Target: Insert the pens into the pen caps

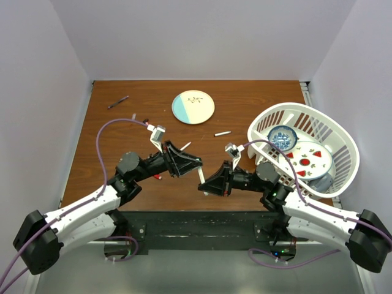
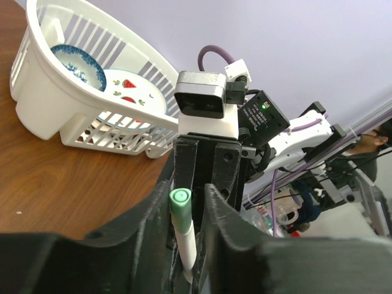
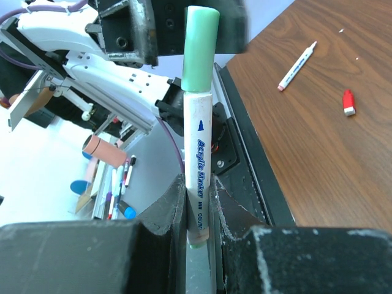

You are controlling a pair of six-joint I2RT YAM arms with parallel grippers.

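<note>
My right gripper (image 3: pixel 199 193) is shut on a white pen (image 3: pixel 199 153) and holds it upright between the two arms (image 1: pixel 201 181). A green pen cap (image 3: pixel 200 49) sits on the pen's upper end. My left gripper (image 2: pixel 187 191) stands open around that green cap (image 2: pixel 180 205). The cap lies against one finger, with a gap to the other finger (image 2: pixel 223 208). More pens lie on the table: a dark purple one (image 1: pixel 118 102) at the far left and white ones (image 1: pixel 222 133) (image 1: pixel 185 146). A red cap (image 3: pixel 348 102) lies loose near a white pen (image 3: pixel 297 65).
A round pale plate (image 1: pixel 193 106) lies at the back middle. A white basket (image 1: pixel 343 131) at the right holds a blue bowl (image 1: pixel 282 137) and a plate with red marks (image 1: pixel 309 160). Small caps (image 1: pixel 133 116) lie at the left.
</note>
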